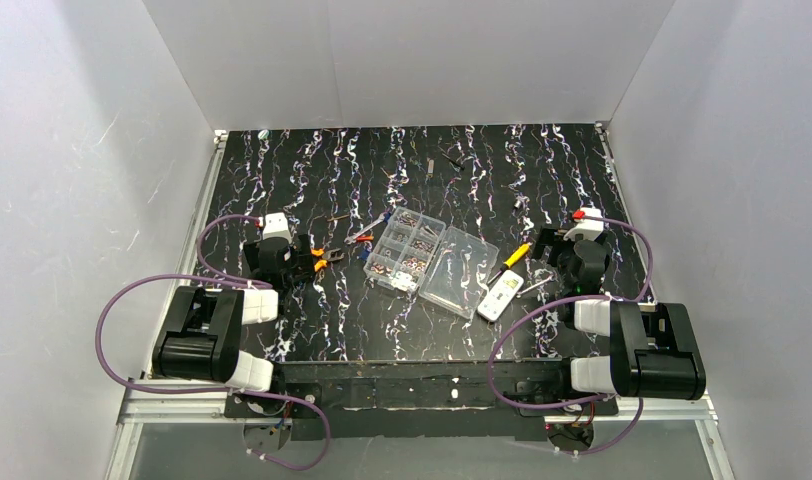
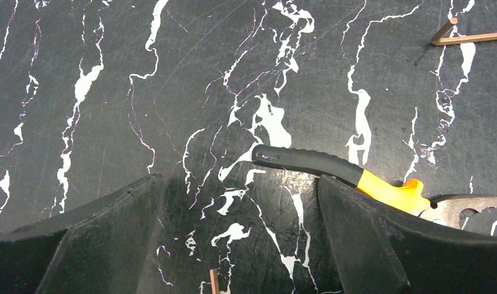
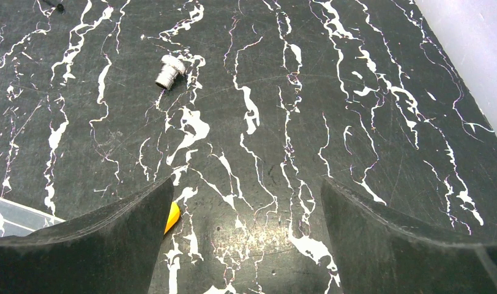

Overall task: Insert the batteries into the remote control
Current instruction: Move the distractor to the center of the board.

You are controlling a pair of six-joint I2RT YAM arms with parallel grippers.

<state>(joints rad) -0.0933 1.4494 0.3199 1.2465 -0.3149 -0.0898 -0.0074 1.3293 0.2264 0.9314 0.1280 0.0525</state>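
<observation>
The white remote control [image 1: 500, 295] lies on the black marbled table [image 1: 322, 190], to the right of the clear compartment box [image 1: 434, 262] and left of my right gripper [image 1: 560, 262]. It shows only in the top view. My right gripper [image 3: 246, 245] is open and empty over bare table. My left gripper [image 1: 294, 262] is open and empty at the table's left; in the left wrist view [image 2: 240, 245] bare table lies between its fingers. No batteries can be made out.
Pliers with a black and orange handle [image 2: 344, 174] lie just beyond the left gripper's right finger. A yellow-handled tool [image 1: 515, 255] lies by the remote. A small metal fitting [image 3: 170, 71] lies ahead of the right gripper. White walls enclose the table.
</observation>
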